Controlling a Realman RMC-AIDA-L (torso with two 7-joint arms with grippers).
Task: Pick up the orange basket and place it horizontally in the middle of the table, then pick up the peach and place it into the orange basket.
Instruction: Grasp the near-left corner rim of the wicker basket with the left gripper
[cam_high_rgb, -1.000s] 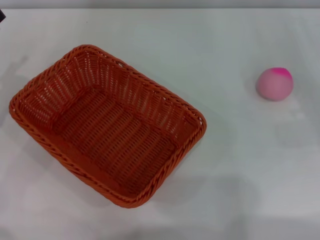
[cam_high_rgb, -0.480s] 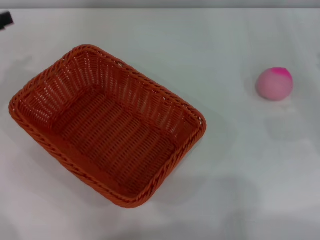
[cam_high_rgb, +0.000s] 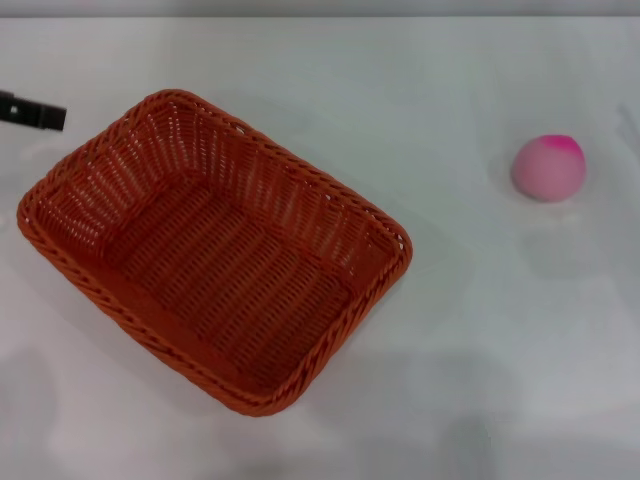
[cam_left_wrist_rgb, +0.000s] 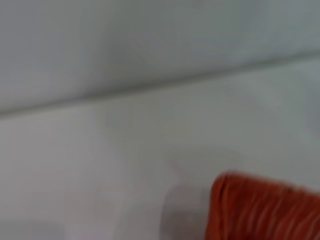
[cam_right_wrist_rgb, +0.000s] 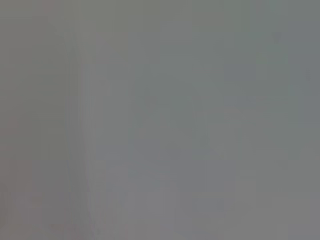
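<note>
Two task items lie on the white table (cam_high_rgb: 470, 330): the orange basket (cam_high_rgb: 215, 250) and the peach (cam_high_rgb: 549, 167).

Left gripper (cam_high_rgb: 32, 110): only a dark tip shows, entering at the left edge of the head view. Whether its fingers are parted or closed cannot be told, and nothing is seen in its hold. It is near the basket's far left rim, apart from it, with bare table between.

Orange basket: it sits just to the right of and nearer the robot than that gripper tip, upright, mouth up, resting flat on the table. Its long axis runs diagonally, from the corner nearest the gripper down toward the robot's right. Interior holds nothing. The left wrist view shows one blurred corner of the basket (cam_left_wrist_rgb: 265, 210) on the tabletop (cam_left_wrist_rgb: 100, 165); no fingers appear in that view.

Peach: it rests on the table well apart from the left gripper, far across to the right beyond the basket, not touching it. Magenta patch faces up and away from the robot.

Right gripper: not visible in any view; the right wrist view shows only a featureless grey field.
</note>
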